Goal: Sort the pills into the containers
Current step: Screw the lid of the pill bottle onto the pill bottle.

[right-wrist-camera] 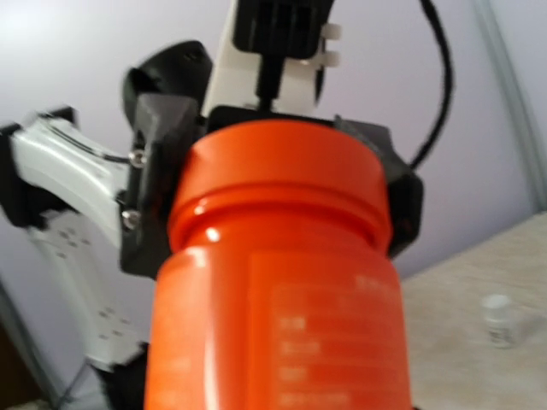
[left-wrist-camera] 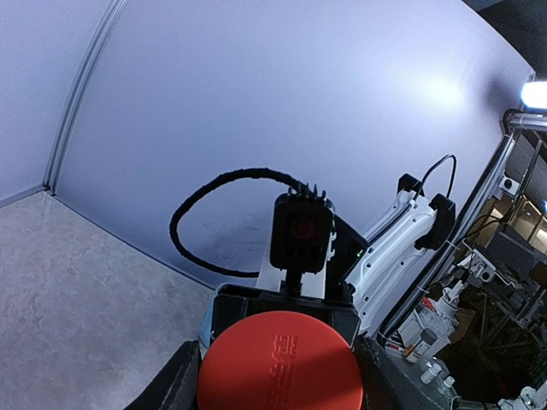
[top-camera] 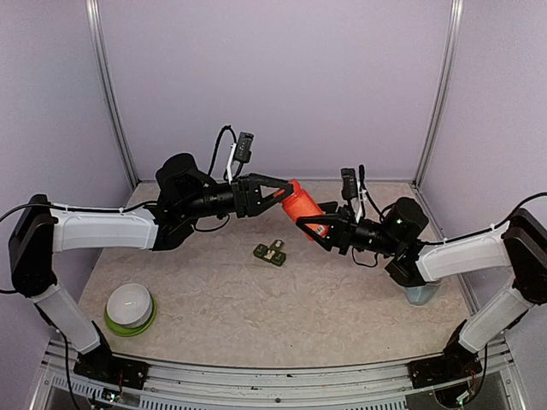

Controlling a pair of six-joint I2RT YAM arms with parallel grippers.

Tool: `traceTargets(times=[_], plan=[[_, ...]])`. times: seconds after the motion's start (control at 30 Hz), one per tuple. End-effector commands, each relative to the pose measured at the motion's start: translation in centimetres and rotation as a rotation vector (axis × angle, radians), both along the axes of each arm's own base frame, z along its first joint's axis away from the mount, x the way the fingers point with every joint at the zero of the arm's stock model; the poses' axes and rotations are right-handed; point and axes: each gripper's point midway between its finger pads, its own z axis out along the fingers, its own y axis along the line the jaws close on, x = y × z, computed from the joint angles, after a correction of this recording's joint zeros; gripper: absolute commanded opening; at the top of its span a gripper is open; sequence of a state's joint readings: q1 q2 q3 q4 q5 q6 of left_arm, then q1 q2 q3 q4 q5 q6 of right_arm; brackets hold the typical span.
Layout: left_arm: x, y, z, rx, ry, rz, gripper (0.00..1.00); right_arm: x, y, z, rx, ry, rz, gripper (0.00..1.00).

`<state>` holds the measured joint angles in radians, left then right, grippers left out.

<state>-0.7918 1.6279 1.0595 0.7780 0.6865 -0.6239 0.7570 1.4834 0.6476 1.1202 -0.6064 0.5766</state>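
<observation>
An orange-red bottle (top-camera: pixel 301 207) hangs tilted in the air between both arms. My left gripper (top-camera: pixel 279 192) is shut on its orange cap (left-wrist-camera: pixel 280 363), with a dark finger (left-wrist-camera: pixel 169 386) on each side of it. My right gripper (top-camera: pixel 323 229) is shut on the bottle's body (right-wrist-camera: pixel 282 307). In the right wrist view the left gripper's fingers (right-wrist-camera: pixel 158 179) flank the cap (right-wrist-camera: pixel 282 158). The dark green strip of containers (top-camera: pixel 270 254) lies on the table below the bottle. No loose pills show.
A white bowl on a green plate (top-camera: pixel 130 308) stands at the near left. A clear cup (top-camera: pixel 421 295) stands under my right arm. A small white bottle (right-wrist-camera: pixel 498 319) stands on the table in the right wrist view. Purple walls enclose the table.
</observation>
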Motion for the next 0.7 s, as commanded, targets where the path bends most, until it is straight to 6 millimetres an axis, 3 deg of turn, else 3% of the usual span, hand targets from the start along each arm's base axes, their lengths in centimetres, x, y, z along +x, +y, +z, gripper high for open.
traceTargets(times=[0.0,0.4,0.67], plan=[[-3.1,-0.4,0.5,-0.012,-0.036,-0.114,0.36,-0.9,-0.6,2.0,0.155,0.070,0.138,0.00],[-3.5,-0.3,-0.1,0.005,-0.077,-0.130,0.40,-0.4,-0.8,0.7,0.218,0.186,0.250,0.00],[-2.6,0.8,0.4,0.005,-0.088,-0.096,0.69,0.0,-0.7,-0.3,0.164,0.189,0.200,0.00]])
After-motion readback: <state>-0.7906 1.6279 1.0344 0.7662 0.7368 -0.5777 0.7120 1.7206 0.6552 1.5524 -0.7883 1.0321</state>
